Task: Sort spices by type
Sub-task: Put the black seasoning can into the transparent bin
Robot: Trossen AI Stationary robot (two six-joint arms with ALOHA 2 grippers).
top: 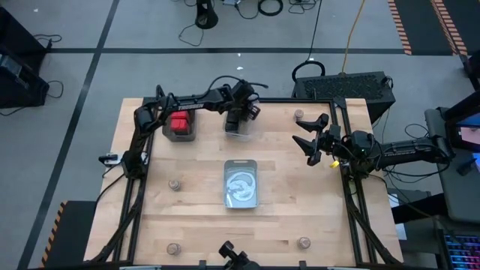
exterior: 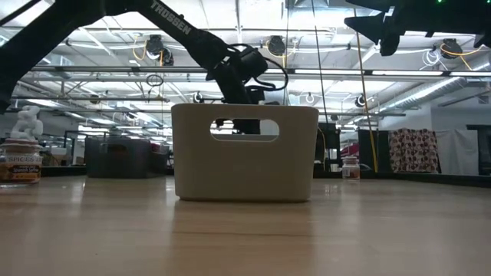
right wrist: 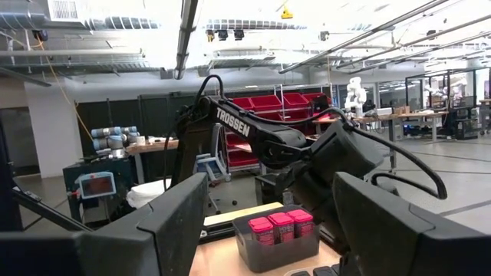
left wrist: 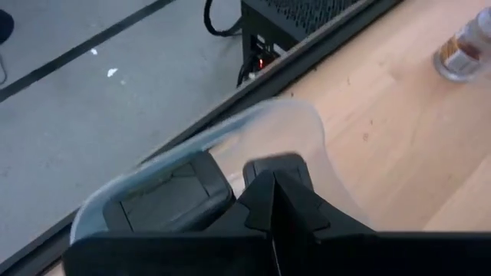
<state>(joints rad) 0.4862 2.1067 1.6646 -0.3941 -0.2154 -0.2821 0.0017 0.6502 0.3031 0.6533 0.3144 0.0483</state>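
Black boxy spices point(left wrist: 173, 195) sit inside a clear bin point(top: 240, 129) at the table's far edge, directly under the left hand point(top: 241, 120); in the left wrist view two dark lids show through the bin's curved wall, one right at the fingertips, which are clenched together. Can't tell whether anything is pinched between them. Red boxy spices point(top: 178, 121) fill a dark bin point(top: 178, 133) just left of the clear one, three red tops in a row in the right wrist view point(right wrist: 280, 226). Round brown-topped jars are scattered on the table point(top: 195, 217): one at far right edge point(top: 299, 115), one mid-left point(top: 175, 184), two near the front point(top: 172, 248) point(top: 304, 241). Pale bin stands in the table's middle, apart from both hands. Right hand point(top: 310, 142) hovers above the right side of the table, fingers spread wide, released, nothing in it, near the far-right jar but not touching. In the low view the pale bin point(exterior: 244, 152) with a handle slot blocks most of the table.
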